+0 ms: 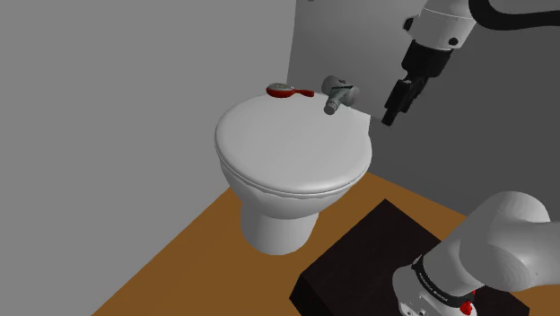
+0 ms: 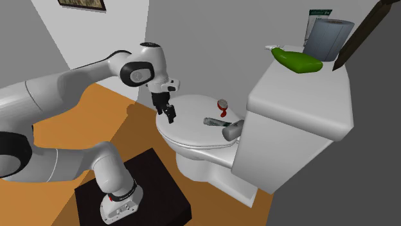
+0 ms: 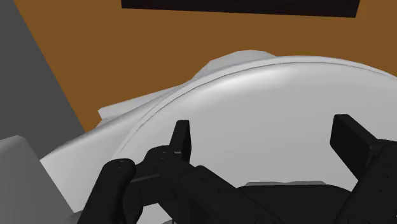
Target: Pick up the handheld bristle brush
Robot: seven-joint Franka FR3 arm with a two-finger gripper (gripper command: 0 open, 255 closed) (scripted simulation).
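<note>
The handheld brush [image 1: 287,90] is red with a short handle and lies at the back of the closed white toilet lid [image 1: 292,144], near the wall. In the second exterior view the brush [image 2: 223,106] rests at the lid's far side, close to the tank. My black gripper [image 1: 389,115] hangs in the air off the lid's right rim in the shoulder view, well apart from the brush. Seen from the second exterior view, the gripper [image 2: 171,117] hovers above the lid's left edge. In the wrist view the gripper [image 3: 266,137] is open with nothing between its fingers, above the lid [image 3: 286,95].
Two grey cylindrical items [image 1: 339,92] lie on the lid between gripper and brush. The tank [image 2: 302,109] carries a green bottle [image 2: 297,61] and a paper roll [image 2: 326,38]. The black stand [image 1: 368,260] sits on a brown floor [image 1: 188,260]. Grey walls close in behind.
</note>
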